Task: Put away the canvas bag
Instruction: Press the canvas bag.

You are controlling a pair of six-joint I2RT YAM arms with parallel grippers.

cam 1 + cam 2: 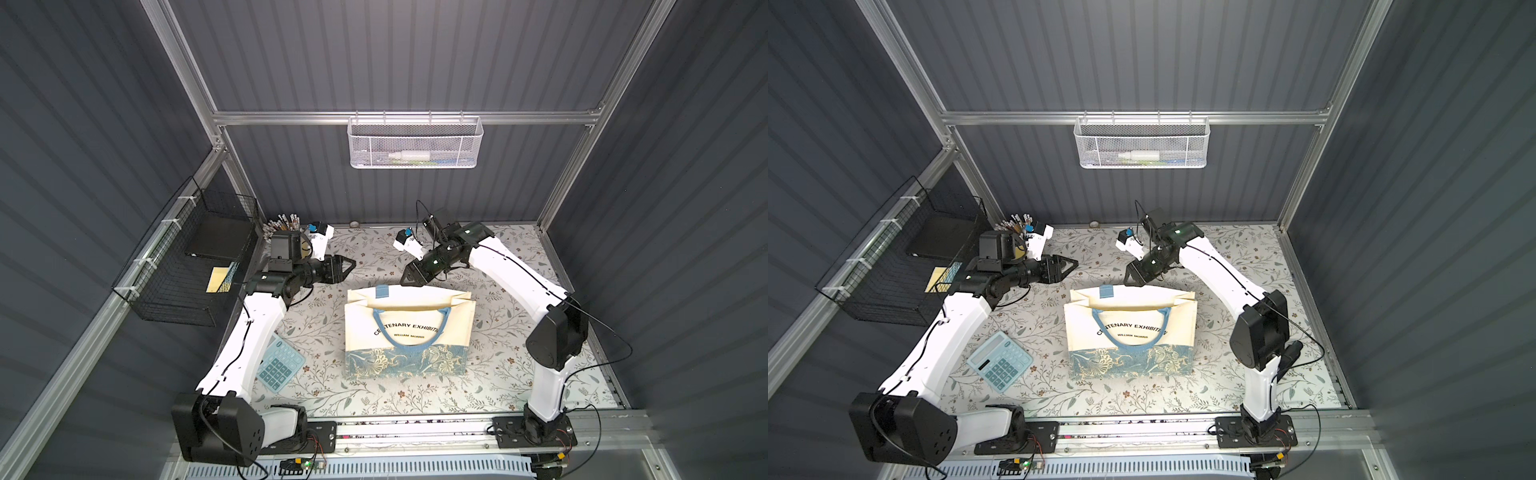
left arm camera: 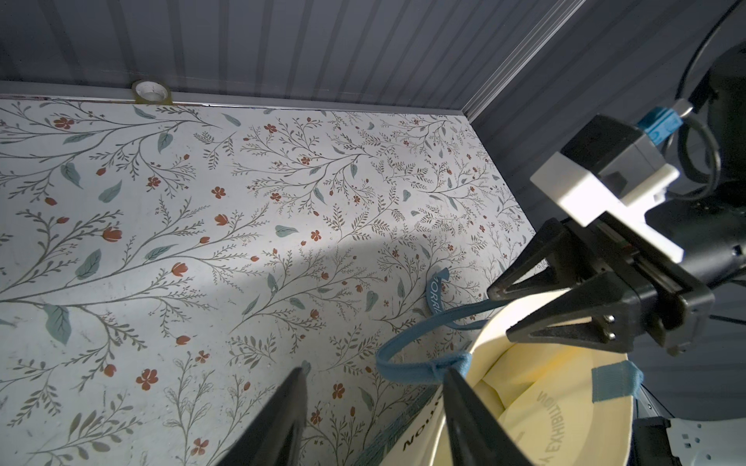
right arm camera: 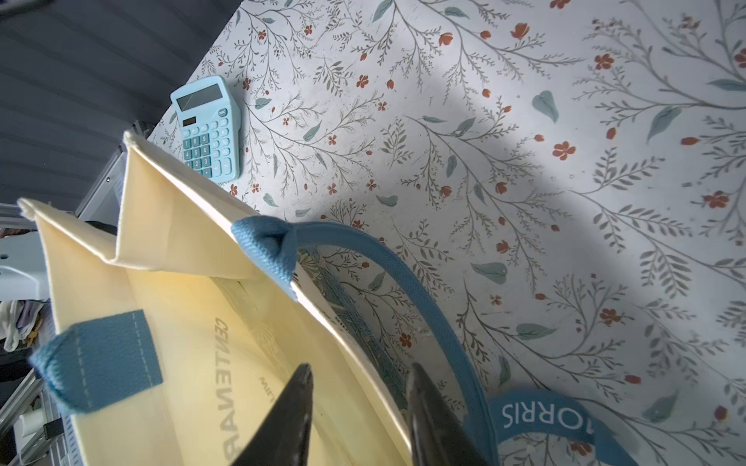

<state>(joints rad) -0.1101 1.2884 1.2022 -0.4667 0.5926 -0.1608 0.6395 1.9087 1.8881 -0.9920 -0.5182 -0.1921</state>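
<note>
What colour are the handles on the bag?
Blue. The canvas bag's handles show best in the right wrist view.

Strong overhead light makes the floral mat [image 1: 374,249] around the canvas bag [image 1: 455,328] bright, and the right arm's white link [image 1: 511,270] behind the bag glares out. The walls are dim. In both wrist views a broad soft shadow crosses the mat beside the bag, whose inside glows yellow. Both top views are slightly soft.
</note>
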